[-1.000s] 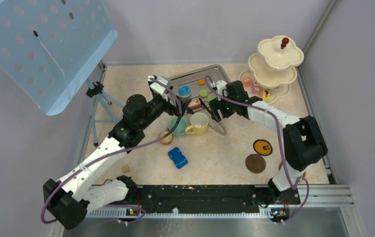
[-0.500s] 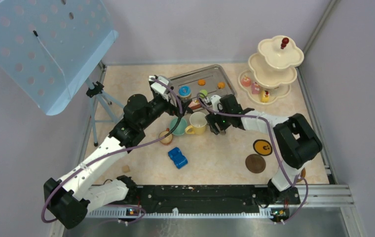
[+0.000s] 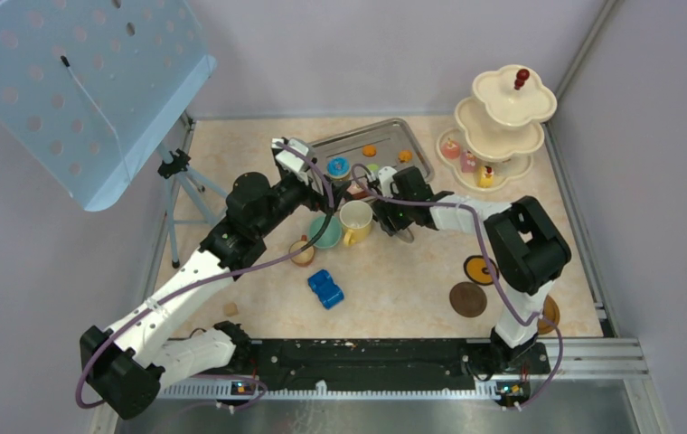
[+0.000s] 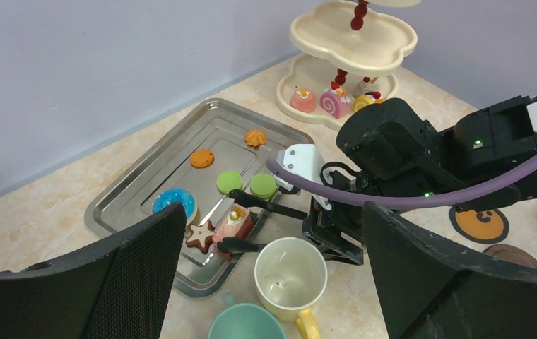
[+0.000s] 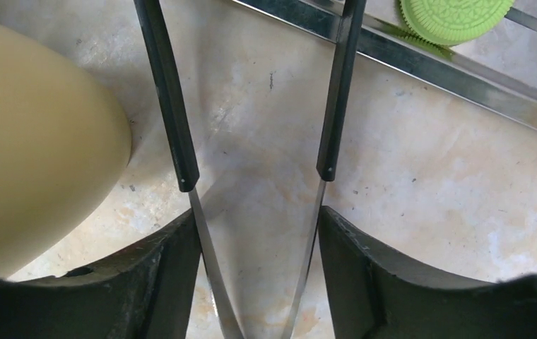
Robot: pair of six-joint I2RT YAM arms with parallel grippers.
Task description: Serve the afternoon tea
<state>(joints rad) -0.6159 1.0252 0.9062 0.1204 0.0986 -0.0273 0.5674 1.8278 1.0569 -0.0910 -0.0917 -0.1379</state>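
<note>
We are viewing the tea service spread over a beige table (image 3: 403,280), from overhead and from both wrists. The cream three-tier stand (image 4: 393,46), scalloped at every rim and threaded by a dark red beaded post, is standing in the far right corner. Its bottom tier is carrying a pink cake (image 4: 302,99), a pink swirl roll (image 4: 336,104) and a yellow piece (image 4: 357,102). The steel tray (image 4: 135,191) just left of the stand is holding a blue-iced round (image 4: 174,201), a star biscuit (image 4: 200,237), a pink slice (image 4: 237,219) with a yellow topping, two green macarons (image 4: 229,181), an orange disc (image 4: 201,157) and an orange shell (image 4: 255,137). The yellow-and-cream mug (image 4: 290,272) is standing upright just in front of the tray's near edge, with the teal cup (image 4: 244,328) just beside it. The small brown cup (image 3: 304,250) is sitting nearer the arms, left of the blue toy car (image 3: 325,288). Toward the right, an orange coaster (image 3: 477,268) with a dark face is lying near a plain brown coaster (image 3: 467,299). The right gripper (image 5: 257,215) is squeezing a pair of black-tipped tongs (image 5: 170,106) beside the mug, one steel blade against each finger. The tongs' tips are flanking the pink slice, though we cannot tell whether they are touching it. The left gripper (image 4: 274,208) is hovering at the tray's near left corner, its jaws spread wide and gripping nothing.
</note>
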